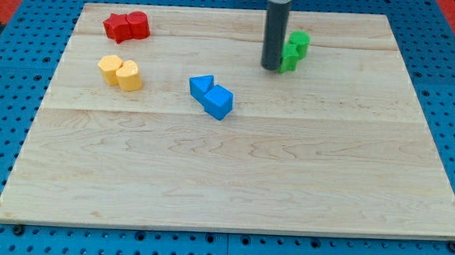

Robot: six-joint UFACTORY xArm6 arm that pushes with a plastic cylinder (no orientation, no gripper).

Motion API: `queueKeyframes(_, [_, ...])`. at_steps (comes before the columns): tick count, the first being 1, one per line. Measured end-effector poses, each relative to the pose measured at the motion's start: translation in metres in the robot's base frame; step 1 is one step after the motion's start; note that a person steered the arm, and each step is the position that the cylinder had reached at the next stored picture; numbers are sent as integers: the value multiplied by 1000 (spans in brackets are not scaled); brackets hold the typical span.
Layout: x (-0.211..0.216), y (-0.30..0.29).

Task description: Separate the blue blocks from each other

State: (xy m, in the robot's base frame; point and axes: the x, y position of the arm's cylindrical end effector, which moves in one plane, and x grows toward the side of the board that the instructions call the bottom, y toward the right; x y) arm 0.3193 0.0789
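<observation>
Looking down on the counter (233, 181) from the single camera view, a pale wooden board sat on a blue pegboard surface (16, 26).

My tip (271, 67) stood toward the view's top, right of centre, with the dark rod (275, 33) rising straight up out of frame. No jaws on this rig; the rod ended plain and had hold of nothing. The tip rested just beside the green blocks (294, 50), on their left side as the view has it; whether it actually touched them could not be told.

Blue blocks: two, pressed together near the counter's middle, slightly left of centre. A blue block of angular shape (201, 86) lay toward the view's upper left of the pair; a blue cube (219, 102) lay toward the lower right, touching it. The pair sat down and to the view's left of my tip, well apart from it, with bare board between.

Other blocks:
- Red blocks (126, 26), two touching, at the view's top left.
- Yellow blocks (121, 71), two touching, below the red ones on the view's left; the nearer one looked heart-shaped.
- Green blocks, two close together, at the view's top right of centre, partly hidden by the rod.

The red and green pairs each had a cylinder and an angular piece.
</observation>
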Motion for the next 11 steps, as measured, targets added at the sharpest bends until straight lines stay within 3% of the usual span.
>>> queueKeyframes(2, [-55, 50])
queueKeyframes(3, [0, 51])
queueKeyframes(4, [114, 51])
queueKeyframes(5, [166, -7])
queueKeyframes(6, [165, -71])
queueKeyframes(7, [153, -97])
queueKeyframes(10, [100, -99])
queueKeyframes(11, [100, -122])
